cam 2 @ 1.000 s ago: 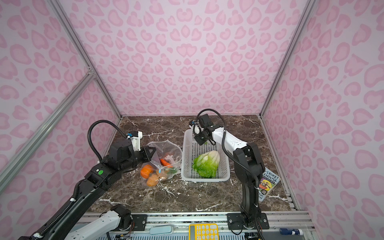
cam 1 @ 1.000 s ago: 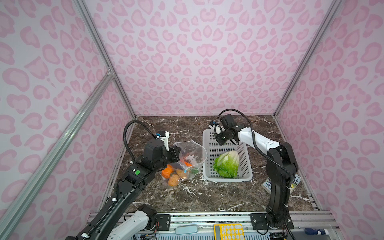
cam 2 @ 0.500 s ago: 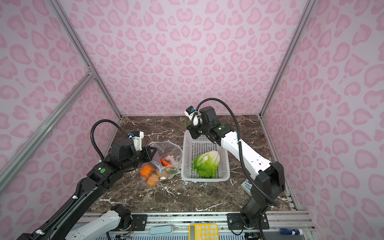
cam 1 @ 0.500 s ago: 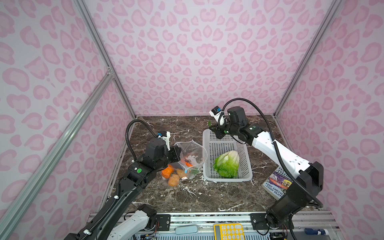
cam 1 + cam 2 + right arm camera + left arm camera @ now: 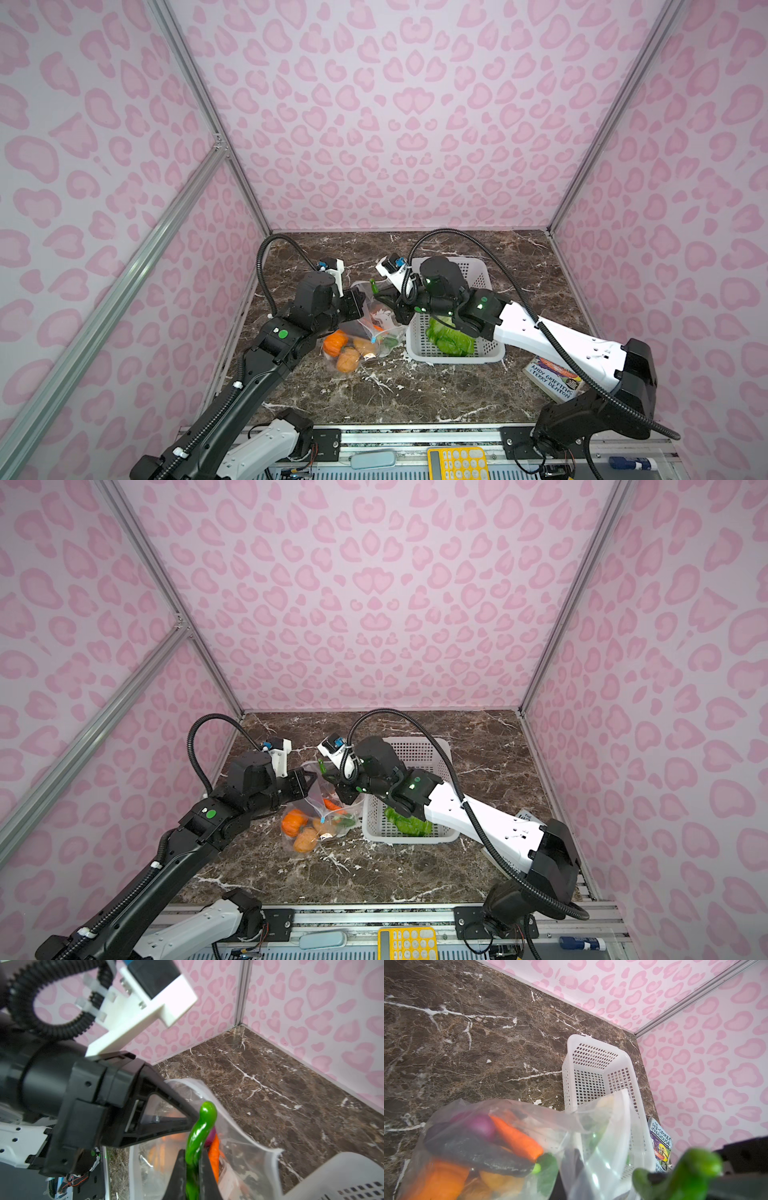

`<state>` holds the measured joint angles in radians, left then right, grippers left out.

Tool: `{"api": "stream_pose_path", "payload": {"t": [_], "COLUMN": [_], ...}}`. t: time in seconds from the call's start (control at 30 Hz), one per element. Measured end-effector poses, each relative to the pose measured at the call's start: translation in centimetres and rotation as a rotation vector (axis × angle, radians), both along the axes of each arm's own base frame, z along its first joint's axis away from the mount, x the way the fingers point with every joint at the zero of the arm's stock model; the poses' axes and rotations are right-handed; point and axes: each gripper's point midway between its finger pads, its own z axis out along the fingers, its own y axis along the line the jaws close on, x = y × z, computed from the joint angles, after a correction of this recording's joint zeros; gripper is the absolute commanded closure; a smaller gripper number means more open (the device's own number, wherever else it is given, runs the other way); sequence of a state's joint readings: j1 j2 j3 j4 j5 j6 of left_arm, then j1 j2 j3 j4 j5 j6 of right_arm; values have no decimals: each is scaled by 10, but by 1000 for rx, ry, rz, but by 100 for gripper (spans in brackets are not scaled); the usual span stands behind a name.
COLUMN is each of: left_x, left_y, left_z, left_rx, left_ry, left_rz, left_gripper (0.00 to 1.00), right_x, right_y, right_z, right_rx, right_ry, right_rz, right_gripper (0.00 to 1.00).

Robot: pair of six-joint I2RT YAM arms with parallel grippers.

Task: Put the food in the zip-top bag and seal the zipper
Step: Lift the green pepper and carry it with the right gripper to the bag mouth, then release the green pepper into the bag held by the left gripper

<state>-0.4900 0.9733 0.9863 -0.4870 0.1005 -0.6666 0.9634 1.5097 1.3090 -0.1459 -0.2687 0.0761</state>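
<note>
Right wrist view puts your right gripper [image 5: 192, 1160] clenched on a curved green toy piece [image 5: 202, 1124], whose tip pokes up just above the open mouth of the zip-top bag [image 5: 245, 1147]. Beside it your left gripper [image 5: 190, 1119] is pinched tight on the bag's rim, holding that mouth agape.

A second ago your right arm was over the 12 o'clock end of the basket [image 5: 478, 270]. It has since swung across to 9 o'clock of the basket and now hangs at the bag, as both top views show. I read that as one more item on its way in, with only the release left.

Inside the bag, the left wrist view shows the carrot [image 5: 517, 1140] and the purple onion [image 5: 481, 1126]. In a top view the pumpkin [image 5: 336, 343] and a potato [image 5: 348, 360] lie at the bag's 6 o'clock end on the desk [image 5: 415, 395].

The cabbage [image 5: 449, 338] has not moved. It sits in the basket's 6 o'clock end, partly under your right arm. So loading is not finished, and the zipper [image 5: 223, 1112] is not yet closed. A book [image 5: 555, 380] lies at 4 o'clock of the basket.
</note>
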Motion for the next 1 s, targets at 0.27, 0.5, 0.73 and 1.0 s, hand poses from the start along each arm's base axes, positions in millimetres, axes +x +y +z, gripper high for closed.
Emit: {"api": "stream_pose_path", "payload": {"t": [0.27,0.5,0.73,1.0], "left_x": [-2,-8,-9,-9], "left_y": [-6,-6,-3,4], "left_z": [6,8,7,6], "left_rx": [-20,-27,-22,-10], "left_ry": [8,15,12,-1], "left_rz": [-27,-42,-33,1], "left_gripper": [97,97,97,97], "right_x": [12,27,26,22], "right_y": [9,25,22,0], "right_z": [-57,-65,-56,-14], "right_rx": [-61,-89,-107,-76], "right_ry": [66,87,76,-2], "right_rz": [-97,-142,-149,-188], "right_gripper": [100,71,48,35]}}
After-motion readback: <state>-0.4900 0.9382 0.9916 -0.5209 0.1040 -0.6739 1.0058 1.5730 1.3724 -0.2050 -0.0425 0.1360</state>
